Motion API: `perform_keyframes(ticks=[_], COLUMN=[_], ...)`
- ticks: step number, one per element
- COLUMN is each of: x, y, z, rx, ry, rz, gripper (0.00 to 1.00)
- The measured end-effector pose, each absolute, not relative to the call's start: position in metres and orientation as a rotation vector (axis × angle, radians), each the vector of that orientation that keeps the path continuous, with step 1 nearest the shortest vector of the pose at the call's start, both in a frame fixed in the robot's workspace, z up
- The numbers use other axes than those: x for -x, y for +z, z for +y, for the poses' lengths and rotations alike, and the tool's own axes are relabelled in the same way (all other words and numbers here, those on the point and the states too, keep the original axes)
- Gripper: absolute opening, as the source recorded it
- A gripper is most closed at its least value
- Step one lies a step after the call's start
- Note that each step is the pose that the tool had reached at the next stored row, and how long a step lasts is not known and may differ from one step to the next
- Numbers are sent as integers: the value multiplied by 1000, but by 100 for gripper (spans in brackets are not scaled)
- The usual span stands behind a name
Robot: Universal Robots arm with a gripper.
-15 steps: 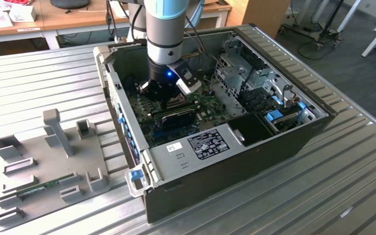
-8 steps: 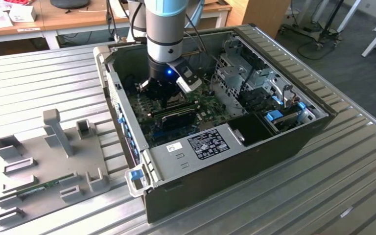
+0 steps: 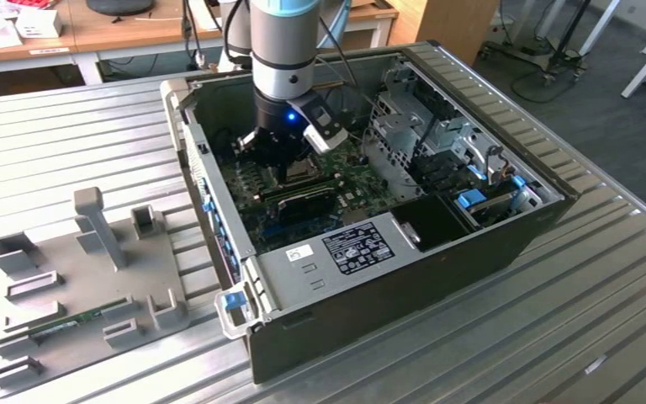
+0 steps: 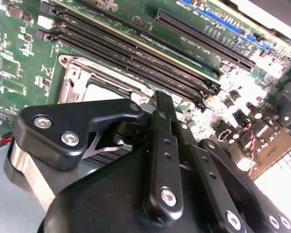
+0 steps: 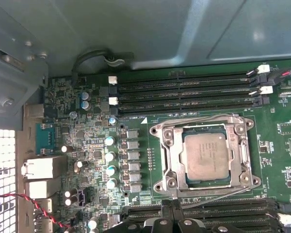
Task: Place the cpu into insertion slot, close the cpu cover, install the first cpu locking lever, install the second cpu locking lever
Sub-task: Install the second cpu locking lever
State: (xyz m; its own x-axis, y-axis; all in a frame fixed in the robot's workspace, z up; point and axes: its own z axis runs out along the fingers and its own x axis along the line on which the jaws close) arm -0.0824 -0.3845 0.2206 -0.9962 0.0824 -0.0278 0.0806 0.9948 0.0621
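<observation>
Ribbed metal bench, open black computer case. Black gripper hovers over the green motherboard — fingers apparently together, empty. Grey square cpu is seated under the silvery cpu cover — light, rigid, fragile; best handled by edges.

An open dark computer case lies on a ribbed metal table, with a green motherboard inside it and a drive cage toward the exterior view's right. Long black memory slots run across the board beside rows of small capacitors. On the table at the exterior view's left rests a grey fixture tray with upright blocks, and wooden desks stand behind.
</observation>
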Motion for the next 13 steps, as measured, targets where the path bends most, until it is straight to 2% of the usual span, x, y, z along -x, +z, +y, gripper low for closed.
perform_keyframes(ticks=[13], x=[81], y=[213], z=[-379], rx=[-127], ry=[95], rz=[3107], gripper=[10])
